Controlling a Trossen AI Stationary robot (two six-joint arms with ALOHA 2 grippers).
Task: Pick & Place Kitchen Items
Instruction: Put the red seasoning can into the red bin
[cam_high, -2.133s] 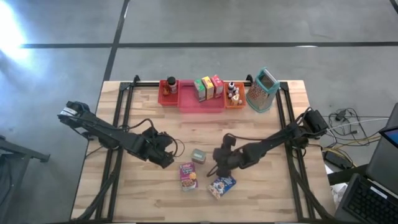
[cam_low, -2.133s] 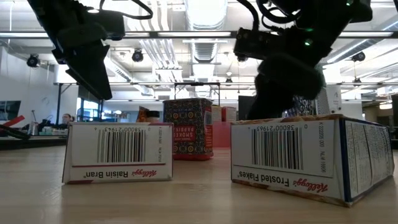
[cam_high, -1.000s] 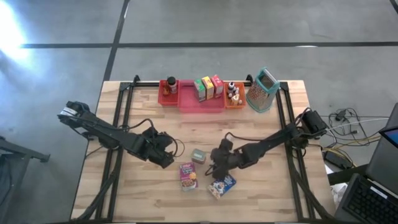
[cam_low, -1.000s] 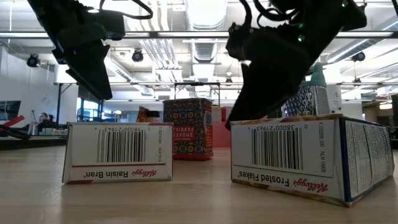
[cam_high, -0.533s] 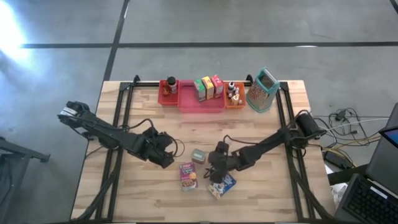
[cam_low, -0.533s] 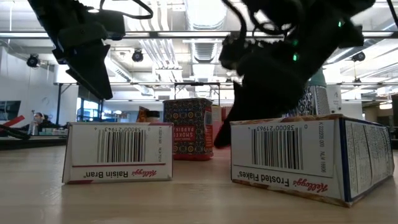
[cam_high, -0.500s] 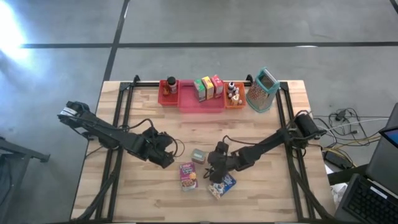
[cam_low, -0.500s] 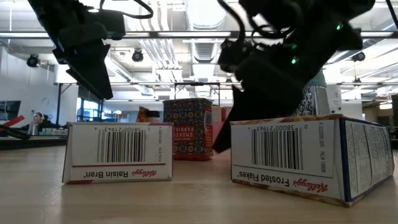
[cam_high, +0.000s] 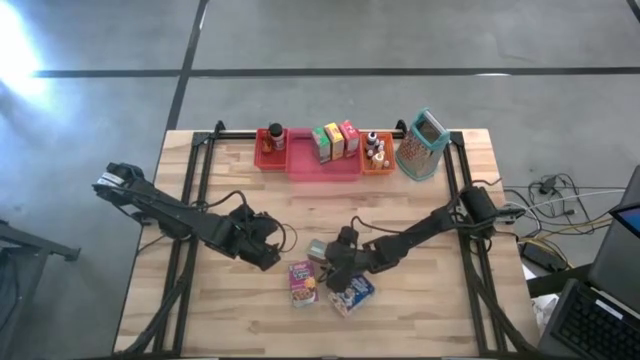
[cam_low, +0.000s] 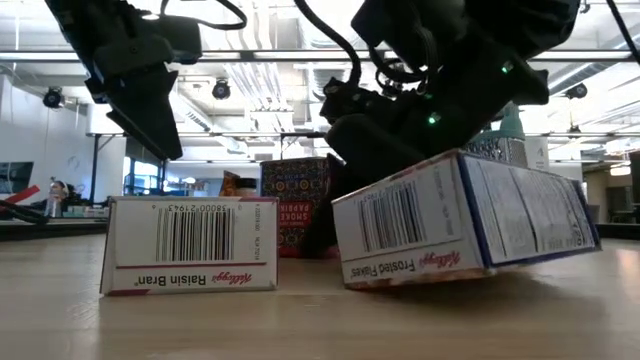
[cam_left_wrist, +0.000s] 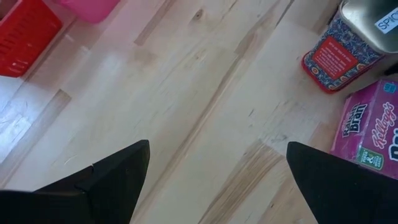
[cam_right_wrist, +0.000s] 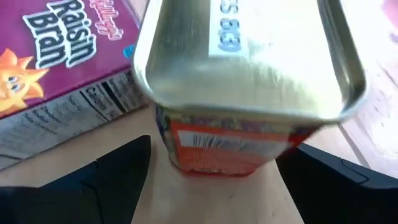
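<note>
High view: we see the right gripper (cam_high: 335, 266) low over mid-table, right at the small spice tin (cam_high: 318, 250), with the Frosted Flakes box (cam_high: 352, 292) just beside it and the Raisin Bran box (cam_high: 302, 281) next to the tin. The left gripper (cam_high: 268, 252) sits near, off to the tin's left side. More boxes and bottles sit in the red bin (cam_high: 270, 152), pink bin (cam_high: 325, 160) and orange bin (cam_high: 377, 157) at the far edge, grater (cam_high: 421, 146) beside them.

Low view: Frosted Flakes box (cam_low: 460, 220) is tilted, one end off the table (cam_low: 320, 320). Raisin Bran box (cam_low: 190, 245) lies flat, tin (cam_low: 295, 215) behind it.

Left wrist view: we see fingers (cam_left_wrist: 106, 180) spread wide, nothing between them. Tin (cam_left_wrist: 345, 37) and Raisin Bran box (cam_left_wrist: 370, 127) lie ahead.

Right wrist view: fingers (cam_right_wrist: 106, 180) stand wide on either side of the tin (cam_right_wrist: 249, 81), which fills the gap. We cannot tell if they touch it. Raisin Bran box (cam_right_wrist: 62, 74) is just beside.
</note>
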